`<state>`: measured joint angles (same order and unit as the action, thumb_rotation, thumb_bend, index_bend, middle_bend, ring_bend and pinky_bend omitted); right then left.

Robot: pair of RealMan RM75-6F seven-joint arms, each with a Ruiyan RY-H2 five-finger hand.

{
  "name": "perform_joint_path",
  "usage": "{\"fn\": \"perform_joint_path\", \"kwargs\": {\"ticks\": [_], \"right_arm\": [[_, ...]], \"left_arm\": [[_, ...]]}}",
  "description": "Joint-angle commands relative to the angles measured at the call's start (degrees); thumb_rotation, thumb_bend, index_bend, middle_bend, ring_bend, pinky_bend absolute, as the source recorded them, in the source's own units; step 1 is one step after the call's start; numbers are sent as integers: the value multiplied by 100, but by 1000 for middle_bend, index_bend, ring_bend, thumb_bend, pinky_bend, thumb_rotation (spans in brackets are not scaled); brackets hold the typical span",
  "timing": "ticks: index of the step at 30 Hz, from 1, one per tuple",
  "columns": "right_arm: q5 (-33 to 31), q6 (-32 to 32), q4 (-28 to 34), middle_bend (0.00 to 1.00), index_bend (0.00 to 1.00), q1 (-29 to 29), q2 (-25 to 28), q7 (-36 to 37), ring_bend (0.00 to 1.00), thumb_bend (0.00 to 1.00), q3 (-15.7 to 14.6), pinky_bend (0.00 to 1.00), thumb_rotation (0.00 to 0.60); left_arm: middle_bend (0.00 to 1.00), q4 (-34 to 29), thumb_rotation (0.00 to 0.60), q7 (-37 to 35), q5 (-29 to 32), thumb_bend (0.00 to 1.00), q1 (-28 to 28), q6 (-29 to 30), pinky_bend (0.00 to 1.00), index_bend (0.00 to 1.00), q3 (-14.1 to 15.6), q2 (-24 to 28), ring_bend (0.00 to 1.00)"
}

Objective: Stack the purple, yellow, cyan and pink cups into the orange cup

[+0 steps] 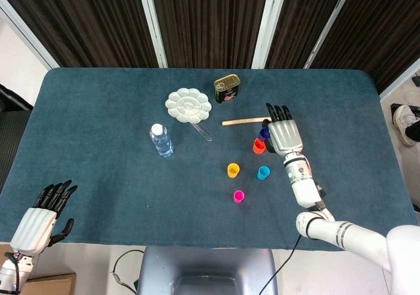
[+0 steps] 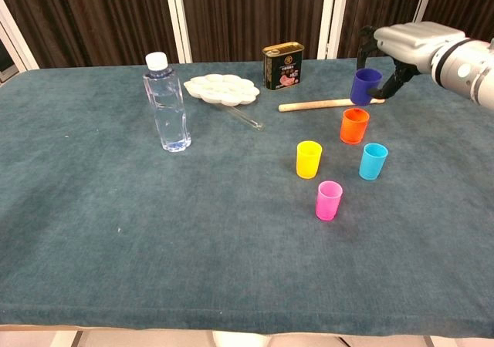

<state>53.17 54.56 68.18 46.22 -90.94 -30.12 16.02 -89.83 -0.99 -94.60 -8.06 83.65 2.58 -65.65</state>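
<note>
My right hand (image 2: pixel 407 42) (image 1: pixel 284 134) grips the purple cup (image 2: pixel 365 86) (image 1: pixel 264 133) and holds it in the air, just above and slightly right of the orange cup (image 2: pixel 354 126) (image 1: pixel 258 146). The orange cup stands upright on the table. In front of it stand the yellow cup (image 2: pixel 308 159) (image 1: pixel 233 170), the cyan cup (image 2: pixel 373 161) (image 1: pixel 263 172) and the pink cup (image 2: pixel 329 200) (image 1: pixel 239 196), all upright and apart. My left hand (image 1: pixel 41 218) hangs open off the table's near left corner, holding nothing.
A wooden stick (image 2: pixel 324 104) lies behind the orange cup, under the lifted cup. A tin can (image 2: pixel 283 65), a white flower-shaped palette (image 2: pixel 221 89), a clear rod (image 2: pixel 241 116) and a water bottle (image 2: pixel 167 104) stand further left and back.
</note>
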Motion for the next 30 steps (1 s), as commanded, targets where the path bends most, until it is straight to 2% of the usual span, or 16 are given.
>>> {"fn": "perform_joint_path", "kwargs": {"ticks": [1, 7, 10, 14, 17, 24, 30], "right_arm": [[-22, -94, -172, 28, 602, 26, -117, 39, 0, 516, -62, 0, 600], [-22, -117, -417, 28, 560, 72, -306, 10, 0, 516, -115, 0, 600], [-69, -175, -430, 28, 454, 76, -325, -62, 0, 515, -158, 0, 600], [5, -184, -236, 6, 232, 22, -240, 44, 0, 516, -201, 0, 600], [206, -118, 151, 0, 165, -65, -56, 202, 0, 505, -264, 0, 600], [767, 19, 1159, 0, 213, -273, 402, 476, 0, 495, -532, 0, 600], [753, -205, 1400, 0, 261, -222, 362, 234, 0, 495, -770, 0, 600]], "left_arm": [[0, 8, 600, 6, 8, 460, -5, -10, 74, 0, -2, -6, 0], [0, 18, 600, -5, 4, 460, -8, -7, 74, 0, -1, -3, 0], [0, 21, 600, -14, -1, 460, -8, -3, 74, 0, 2, 2, 0], [0, 21, 600, -34, -9, 460, -4, 18, 74, 0, 0, 8, 0], [0, 21, 600, -51, -10, 460, 0, 32, 74, 0, -1, 14, 0], [0, 30, 600, -45, -41, 460, 5, 65, 74, 0, 2, 1, 0], [0, 23, 600, -65, -47, 459, 5, 62, 74, 0, 12, 11, 0]]}}
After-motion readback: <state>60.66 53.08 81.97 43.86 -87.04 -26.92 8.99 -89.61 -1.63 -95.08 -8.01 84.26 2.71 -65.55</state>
